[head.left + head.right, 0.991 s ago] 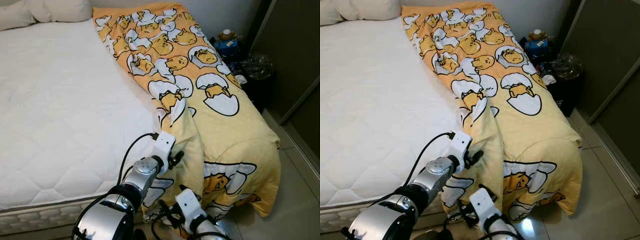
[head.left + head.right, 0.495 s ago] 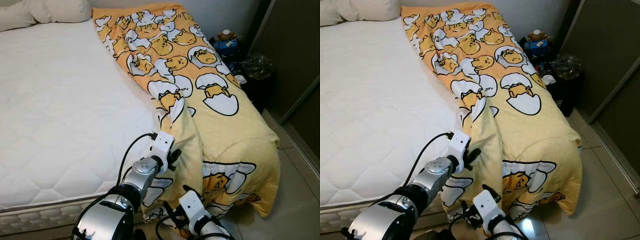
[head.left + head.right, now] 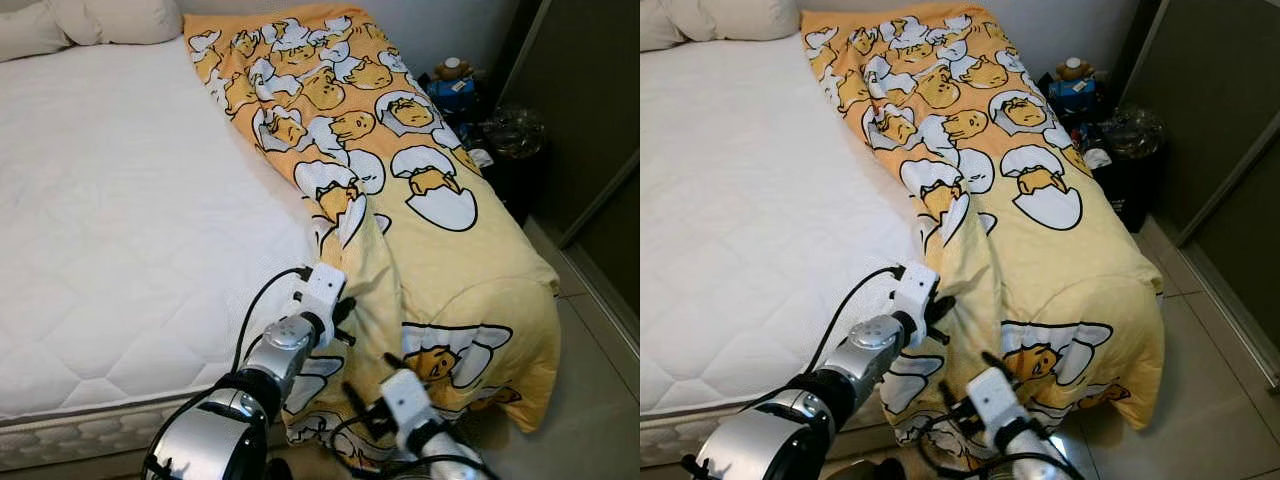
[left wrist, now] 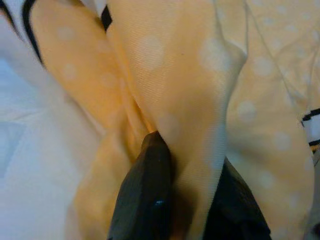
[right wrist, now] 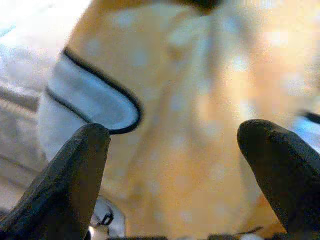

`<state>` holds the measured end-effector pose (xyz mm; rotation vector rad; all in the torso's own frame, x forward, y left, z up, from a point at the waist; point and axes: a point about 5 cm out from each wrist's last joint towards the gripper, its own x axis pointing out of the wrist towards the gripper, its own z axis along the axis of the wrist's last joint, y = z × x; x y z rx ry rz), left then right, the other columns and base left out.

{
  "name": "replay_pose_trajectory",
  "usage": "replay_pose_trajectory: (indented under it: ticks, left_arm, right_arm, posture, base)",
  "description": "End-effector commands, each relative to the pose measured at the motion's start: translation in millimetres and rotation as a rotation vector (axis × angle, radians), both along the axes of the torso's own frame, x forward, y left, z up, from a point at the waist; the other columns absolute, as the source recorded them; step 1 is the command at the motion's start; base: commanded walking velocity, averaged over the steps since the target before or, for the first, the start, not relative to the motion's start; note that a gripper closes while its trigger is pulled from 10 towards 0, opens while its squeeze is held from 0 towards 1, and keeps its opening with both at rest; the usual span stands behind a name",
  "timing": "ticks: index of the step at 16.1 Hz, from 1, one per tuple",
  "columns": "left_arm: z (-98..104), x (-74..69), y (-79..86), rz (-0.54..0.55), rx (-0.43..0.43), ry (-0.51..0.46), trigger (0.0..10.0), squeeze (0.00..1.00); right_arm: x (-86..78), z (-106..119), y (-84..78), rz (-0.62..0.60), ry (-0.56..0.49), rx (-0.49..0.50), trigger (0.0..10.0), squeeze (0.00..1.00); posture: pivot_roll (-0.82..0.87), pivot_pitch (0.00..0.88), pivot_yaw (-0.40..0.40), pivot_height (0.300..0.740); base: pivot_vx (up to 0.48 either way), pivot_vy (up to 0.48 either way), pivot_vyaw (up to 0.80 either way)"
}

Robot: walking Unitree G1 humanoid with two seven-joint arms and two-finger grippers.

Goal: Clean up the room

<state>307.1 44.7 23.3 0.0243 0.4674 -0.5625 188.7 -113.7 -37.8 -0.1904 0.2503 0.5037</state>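
A yellow blanket (image 3: 430, 250) printed with egg cartoons lies in a long strip down the right side of the white mattress (image 3: 130, 220) and hangs over the foot corner. My left gripper (image 3: 345, 320) is shut on a fold at the blanket's inner edge. In the left wrist view its black fingers (image 4: 147, 190) pinch yellow cloth. My right gripper (image 3: 372, 382) is lower, against the hanging part of the blanket near the bed's foot. Its fingers (image 5: 75, 170) stand apart, open, with the blanket (image 5: 200, 115) just ahead and nothing between them.
A pillow (image 3: 110, 20) lies at the head of the bed. Beside the bed on the right are a blue item (image 3: 455, 95), a clear plastic bag (image 3: 515, 130) and a dark cabinet door (image 3: 590, 90). Tiled floor (image 3: 600, 420) runs along the right.
My right gripper has moved right and up along the blanket's hanging part. The left gripper keeps its hold on the fold and has barely shifted.
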Motion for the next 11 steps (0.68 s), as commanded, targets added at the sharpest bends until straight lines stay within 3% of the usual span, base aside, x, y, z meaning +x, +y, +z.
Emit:
replay_pose_trajectory:
  ticks: [1, 2, 11]
  left_arm:
    - [6, 6.6, 0.1, 0.022, -0.009, 0.0, 0.0, 0.0]
    - [7, 8.4, 2.1, 0.027, -0.008, -0.002, 0.0, 0.0]
    - [7, 8.4, 2.1, 0.027, -0.008, -0.002, 0.0, 0.0]
  right_arm:
    - [11.5, 17, -8.1, -0.062, -0.086, 0.075, 10.0, 0.0]
    - [18.1, 27, -12.7, -0.082, -0.127, 0.111, 10.0, 0.0]
    - [18.1, 27, -12.7, -0.082, -0.127, 0.111, 10.0, 0.0]
  posture:
    - [-0.28, 0.043, 0.071, 0.736]
    - [-0.28, 0.043, 0.072, 0.736]
    - [-0.28, 0.043, 0.072, 0.736]
  base:
    - [0.0, 0.0, 0.0]
    - [0.0, 0.0, 0.0]
    - [0.0, 0.0, 0.0]
